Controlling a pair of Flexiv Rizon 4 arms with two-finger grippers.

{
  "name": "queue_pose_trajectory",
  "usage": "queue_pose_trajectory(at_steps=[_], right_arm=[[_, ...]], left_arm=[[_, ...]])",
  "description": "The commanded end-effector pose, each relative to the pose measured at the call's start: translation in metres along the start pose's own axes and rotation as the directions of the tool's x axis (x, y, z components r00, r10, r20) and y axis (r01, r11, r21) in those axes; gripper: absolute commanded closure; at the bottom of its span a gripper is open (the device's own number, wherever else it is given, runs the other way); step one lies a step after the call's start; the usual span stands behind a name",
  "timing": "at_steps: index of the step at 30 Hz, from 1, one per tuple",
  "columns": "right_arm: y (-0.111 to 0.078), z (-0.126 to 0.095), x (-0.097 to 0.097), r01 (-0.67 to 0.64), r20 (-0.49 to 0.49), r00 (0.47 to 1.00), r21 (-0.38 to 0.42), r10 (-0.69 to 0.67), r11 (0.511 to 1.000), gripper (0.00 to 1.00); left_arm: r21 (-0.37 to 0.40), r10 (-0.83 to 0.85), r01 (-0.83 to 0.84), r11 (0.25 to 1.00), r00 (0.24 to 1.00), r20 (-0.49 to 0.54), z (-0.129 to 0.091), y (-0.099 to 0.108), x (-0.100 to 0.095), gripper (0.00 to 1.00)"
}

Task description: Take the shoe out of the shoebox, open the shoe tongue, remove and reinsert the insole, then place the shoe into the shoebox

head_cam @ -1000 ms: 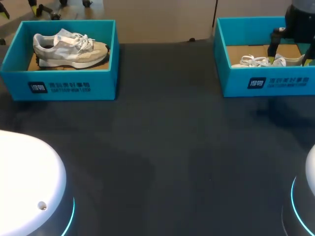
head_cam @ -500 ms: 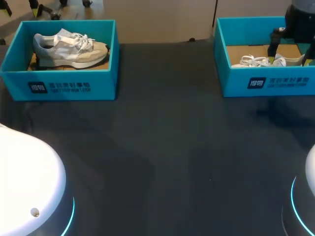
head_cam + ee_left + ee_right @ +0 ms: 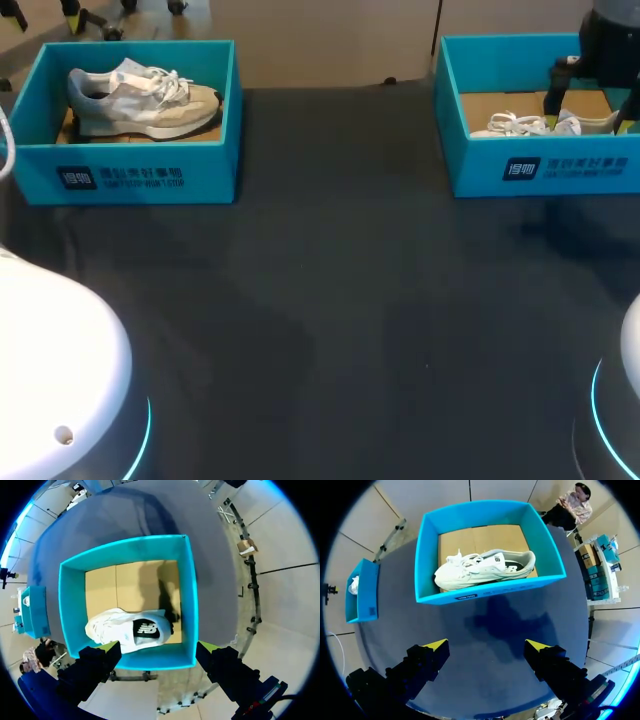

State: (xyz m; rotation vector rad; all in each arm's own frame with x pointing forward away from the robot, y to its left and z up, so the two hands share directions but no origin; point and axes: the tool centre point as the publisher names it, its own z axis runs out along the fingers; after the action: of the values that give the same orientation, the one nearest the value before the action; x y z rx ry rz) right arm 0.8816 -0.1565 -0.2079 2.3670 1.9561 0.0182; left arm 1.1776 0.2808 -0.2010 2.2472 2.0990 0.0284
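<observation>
Even, fairly bright light from overhead; we see no harsh glare. Soft broad shadows lie on the dark table (image 3: 330, 300). In the left wrist view a darker shadow crosses the cardboard floor (image 3: 107, 582) of the shoebox (image 3: 190, 595). The white arm base (image 3: 50, 360) reads brightest, its ring glowing cyan.

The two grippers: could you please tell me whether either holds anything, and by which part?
Nothing is held: the left gripper and the right gripper are both open and empty.
</observation>
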Motion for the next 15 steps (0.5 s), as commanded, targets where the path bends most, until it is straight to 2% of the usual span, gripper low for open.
queue_pose_trajectory(at_steps=[1, 8, 15], right_arm=[[-0.001, 0.0, 0.0, 0.0, -0.001, 1.0, -0.002, 0.0, 1.0, 0.0], [-0.001, 0.0, 0.0, 0.0, -0.001, 1.0, -0.002, 0.0, 1.0, 0.0], [-0.001, 0.0, 0.0, 0.0, -0.001, 1.0, -0.002, 0.0, 1.0, 0.0]], left_arm=[[-0.021, 0.01, -0.011, 1.0, 1.0, -0.01, 0.012, -0.001, 0.0, 0.0], [-0.023, 0.042, -0.043, 0.999, 0.997, -0.066, 0.037, 0.002, 0.001, 0.0], [0.008, 0.043, -0.043, 0.999, 0.997, -0.065, 0.061, 0.008, 0.004, 0.0]])
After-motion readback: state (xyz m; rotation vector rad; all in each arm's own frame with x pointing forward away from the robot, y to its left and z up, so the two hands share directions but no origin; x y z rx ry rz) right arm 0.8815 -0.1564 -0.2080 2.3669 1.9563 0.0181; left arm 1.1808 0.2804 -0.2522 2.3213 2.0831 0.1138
